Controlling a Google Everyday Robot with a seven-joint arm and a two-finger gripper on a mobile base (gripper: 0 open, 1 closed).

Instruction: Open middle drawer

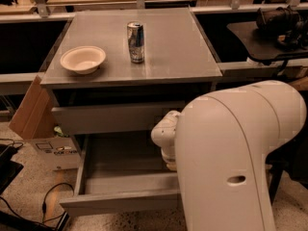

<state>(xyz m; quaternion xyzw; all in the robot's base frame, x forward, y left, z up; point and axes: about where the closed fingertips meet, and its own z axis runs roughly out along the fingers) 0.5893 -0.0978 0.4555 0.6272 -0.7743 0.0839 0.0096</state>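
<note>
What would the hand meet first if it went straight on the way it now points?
Hard to say: the hand is hidden behind the white arm shell, below the wrist, over the open middle drawer. If it points down as the wrist suggests, it would probably meet the drawer's grey floor first.
</note>
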